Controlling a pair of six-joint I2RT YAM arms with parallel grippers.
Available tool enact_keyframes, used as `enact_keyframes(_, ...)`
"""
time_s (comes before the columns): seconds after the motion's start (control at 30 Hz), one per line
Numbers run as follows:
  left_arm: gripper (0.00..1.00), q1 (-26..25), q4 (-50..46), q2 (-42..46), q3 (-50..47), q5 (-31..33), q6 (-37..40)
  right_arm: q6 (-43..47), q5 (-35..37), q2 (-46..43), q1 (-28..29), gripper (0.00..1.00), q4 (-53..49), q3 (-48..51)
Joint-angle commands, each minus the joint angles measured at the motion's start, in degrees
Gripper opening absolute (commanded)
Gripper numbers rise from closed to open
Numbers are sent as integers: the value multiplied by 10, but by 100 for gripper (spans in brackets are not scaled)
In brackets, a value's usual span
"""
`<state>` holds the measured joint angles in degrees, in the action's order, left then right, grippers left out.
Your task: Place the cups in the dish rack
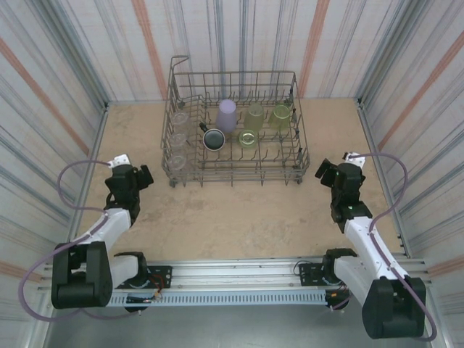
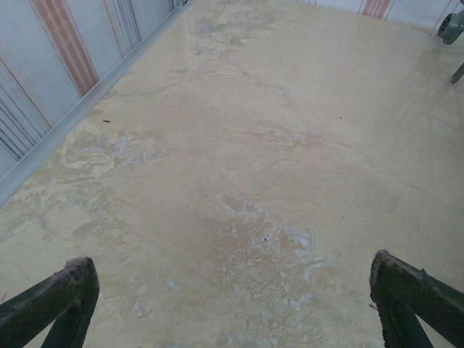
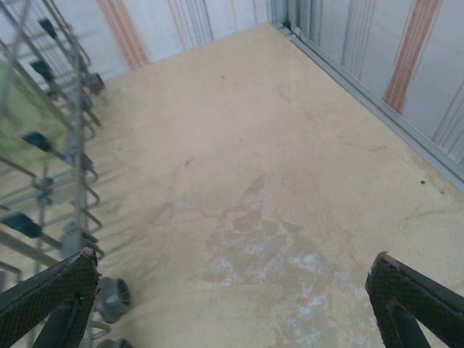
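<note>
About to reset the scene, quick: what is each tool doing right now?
Left tool: open, holding nothing.
Right tool: open, holding nothing.

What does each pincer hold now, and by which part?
Nothing. The left pincer and the right pincer are both open and empty over the table.

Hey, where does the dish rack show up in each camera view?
Top external: dish rack at upper centre, beyond both arms.
Left wrist: dish rack in the top right corner, a grey bit of its base.
Right wrist: dish rack along the left edge, its wire side.
Shared landmark: the mottled tan table it stands on.
</note>
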<state>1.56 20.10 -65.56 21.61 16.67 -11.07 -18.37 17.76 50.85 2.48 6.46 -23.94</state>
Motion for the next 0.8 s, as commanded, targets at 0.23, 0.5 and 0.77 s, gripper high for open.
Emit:
enact_keyframes(0.23,99,0,195,-82,-26,-4,45,58,62,115,-7,99,180,37)
enact_keyframes(0.5,99,-26,275,-147,-26,-49,96,82,49,230,-6,99,365,62)
enact_keyframes(0.77,99,-27,295,-183,-22,-95,113,113,18,326,-7,99,520,88)
